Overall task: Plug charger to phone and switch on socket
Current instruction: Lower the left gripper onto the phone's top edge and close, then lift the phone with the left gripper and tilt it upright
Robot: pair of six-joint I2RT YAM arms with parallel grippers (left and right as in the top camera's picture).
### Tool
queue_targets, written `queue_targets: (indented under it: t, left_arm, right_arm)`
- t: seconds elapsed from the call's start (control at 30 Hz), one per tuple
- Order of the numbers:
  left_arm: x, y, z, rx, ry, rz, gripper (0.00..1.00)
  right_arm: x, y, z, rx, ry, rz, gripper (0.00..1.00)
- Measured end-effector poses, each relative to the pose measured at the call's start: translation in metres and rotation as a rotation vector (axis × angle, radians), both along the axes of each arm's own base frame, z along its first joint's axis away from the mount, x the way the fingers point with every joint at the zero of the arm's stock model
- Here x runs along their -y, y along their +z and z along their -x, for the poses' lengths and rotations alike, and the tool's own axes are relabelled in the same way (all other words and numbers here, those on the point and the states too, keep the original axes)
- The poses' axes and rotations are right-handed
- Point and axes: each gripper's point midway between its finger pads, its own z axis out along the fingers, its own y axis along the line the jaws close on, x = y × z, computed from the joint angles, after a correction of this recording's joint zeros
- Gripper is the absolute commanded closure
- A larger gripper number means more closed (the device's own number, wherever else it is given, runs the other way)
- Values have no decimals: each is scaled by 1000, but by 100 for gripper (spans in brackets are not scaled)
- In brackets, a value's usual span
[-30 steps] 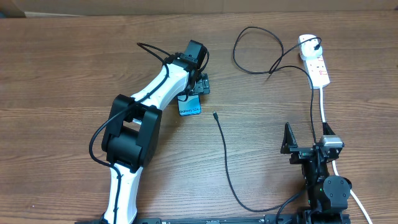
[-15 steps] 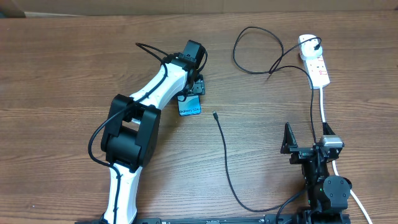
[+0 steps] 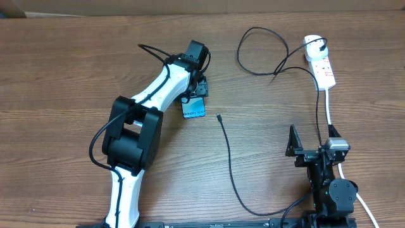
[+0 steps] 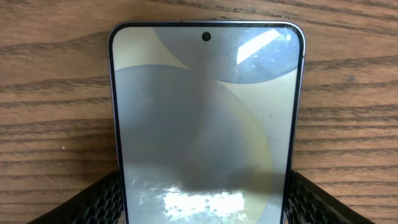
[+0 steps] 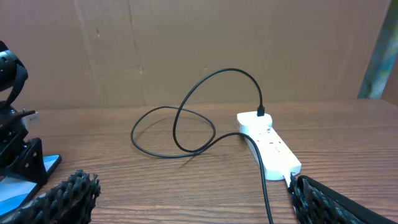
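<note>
- Straddling the phone (image 4: 205, 124), left jaws sit at its edges; pinching or not, cannot tell.
- Screen reads "Galaxy S24".
- Right jaws spread wide.

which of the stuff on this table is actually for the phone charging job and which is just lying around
For the job:
- phone
- charger cable, its tip lying free, not plugged in
- socket strip with its white cord

Just there:
- cardboard backdrop
- white object at the far left corner, too cropped to identify
</note>
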Motion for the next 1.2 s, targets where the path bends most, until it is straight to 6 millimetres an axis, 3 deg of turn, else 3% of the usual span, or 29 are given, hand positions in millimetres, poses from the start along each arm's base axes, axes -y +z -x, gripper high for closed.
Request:
queue_targets:
  t: [0.37,0.6,0.87,1.2]
  left_arm:
    - [7,2,13,-64,-13,41,34]
    - [21,5,21,-118,-28,138,37]
    - [33,16,28,-250,19,432,38]
    - [40,48,27,-377,71,806,39]
  right_arm:
    - [0,0,0,0,0,1,0]
    - [0,0,0,0,0,0,0]
    - [0,0,0,0,0,0,0]
    - [0,0,0,0,0,0,0]
